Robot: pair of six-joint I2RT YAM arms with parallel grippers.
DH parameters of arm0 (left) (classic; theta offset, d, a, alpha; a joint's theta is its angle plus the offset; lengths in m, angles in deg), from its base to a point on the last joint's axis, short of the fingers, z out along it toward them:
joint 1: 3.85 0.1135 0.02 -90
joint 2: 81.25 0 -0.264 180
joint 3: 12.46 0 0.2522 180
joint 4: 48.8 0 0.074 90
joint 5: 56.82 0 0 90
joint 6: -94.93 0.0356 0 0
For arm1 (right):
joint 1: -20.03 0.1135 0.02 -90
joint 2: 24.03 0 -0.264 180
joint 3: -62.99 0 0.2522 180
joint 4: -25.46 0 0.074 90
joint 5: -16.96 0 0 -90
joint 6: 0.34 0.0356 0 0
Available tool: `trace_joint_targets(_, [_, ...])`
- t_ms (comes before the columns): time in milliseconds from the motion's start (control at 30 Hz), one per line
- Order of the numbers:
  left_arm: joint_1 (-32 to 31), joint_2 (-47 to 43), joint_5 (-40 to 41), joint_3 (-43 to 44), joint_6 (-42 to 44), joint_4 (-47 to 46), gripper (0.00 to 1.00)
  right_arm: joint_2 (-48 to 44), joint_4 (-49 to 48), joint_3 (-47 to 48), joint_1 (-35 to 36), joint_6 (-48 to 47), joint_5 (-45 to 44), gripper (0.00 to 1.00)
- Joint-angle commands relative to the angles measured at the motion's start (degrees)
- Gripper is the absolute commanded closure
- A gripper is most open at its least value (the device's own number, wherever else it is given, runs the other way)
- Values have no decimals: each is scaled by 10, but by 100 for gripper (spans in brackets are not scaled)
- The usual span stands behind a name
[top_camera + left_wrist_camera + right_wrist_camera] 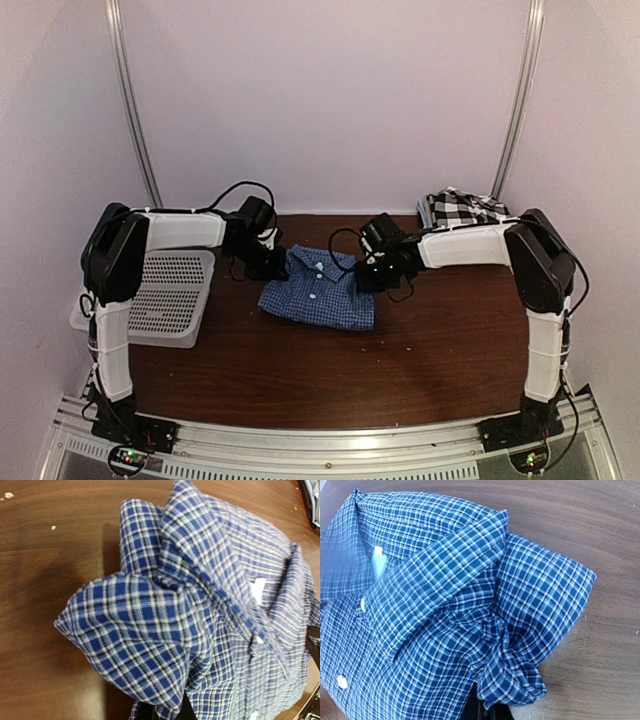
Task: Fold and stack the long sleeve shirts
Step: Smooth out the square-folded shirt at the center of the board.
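The blue fine-checked long sleeve shirt (318, 290) lies folded, collar up, in the middle of the table. My left gripper (272, 262) is at its upper left corner, shut on a raised fold of the shoulder cloth (135, 640). The cloth hides most of its fingers (145, 712). At the upper right corner my right gripper (368, 275) is shut on a bunched knot of blue cloth (512, 675). The collar (427, 585) and white buttons (342, 681) show in the right wrist view. The black-and-white checked shirt (460, 208) lies folded at the back right.
A white mesh basket (170, 295) stands at the left edge beside the left arm. Bare brown table (330, 370) lies in front of the blue shirt. Walls with metal rails close in the back and sides.
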Motion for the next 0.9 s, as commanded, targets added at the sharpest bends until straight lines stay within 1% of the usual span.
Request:
trace_joint_targets(0, [-24, -75, 15, -6, 0, 27, 100, -41, 44, 8, 8, -33, 5, 100])
trace_joint_targets(100, [-42, -89, 33, -31, -4, 40, 100, -60, 48, -26, 5, -45, 12, 100])
trace_joint_targets(133, [-46, -89, 37, -38, -4, 44, 93, -69, 45, -44, 3, -47, 10, 100])
trace_joint_targets(200, [-51, -86, 49, -53, -6, 47, 69, -79, 33, -78, -10, -50, 14, 100])
trace_joint_targets(267, [-51, -86, 62, -65, -6, 47, 52, -85, 23, -108, -26, -53, 18, 100])
trace_joint_targets(300, [-51, -89, 69, -68, -5, 47, 48, -87, 20, -120, -33, -55, 17, 100])
trace_joint_targets(333, [-51, -90, 75, -69, -4, 48, 47, -89, 19, -129, -38, -55, 16, 100])
trace_joint_targets(367, [-49, -92, 77, -69, -3, 47, 46, -92, 18, -136, -43, -55, 15, 100])
trace_joint_targets(433, [-47, -95, 75, -66, 0, 46, 47, -102, 18, -146, -48, -54, 4, 90])
trace_joint_targets(500, [-47, -98, 69, -67, 3, 42, 50, -115, 25, -148, -50, -51, -14, 80])
trace_joint_targets(600, [-47, -102, 68, -73, 5, 34, 58, -138, 41, -142, -49, -47, -30, 65])
trace_joint_targets(667, [-47, -104, 64, -69, 10, 29, 64, -153, 55, -134, -46, -45, -48, 58])
trace_joint_targets(767, [-48, -110, 35, -61, 11, 13, 73, -176, 65, -121, -33, -36, -66, 57])
trace_joint_targets(867, [-55, -109, 14, -54, 10, 0, 80, -180, 62, -109, -12, -28, -67, 60])
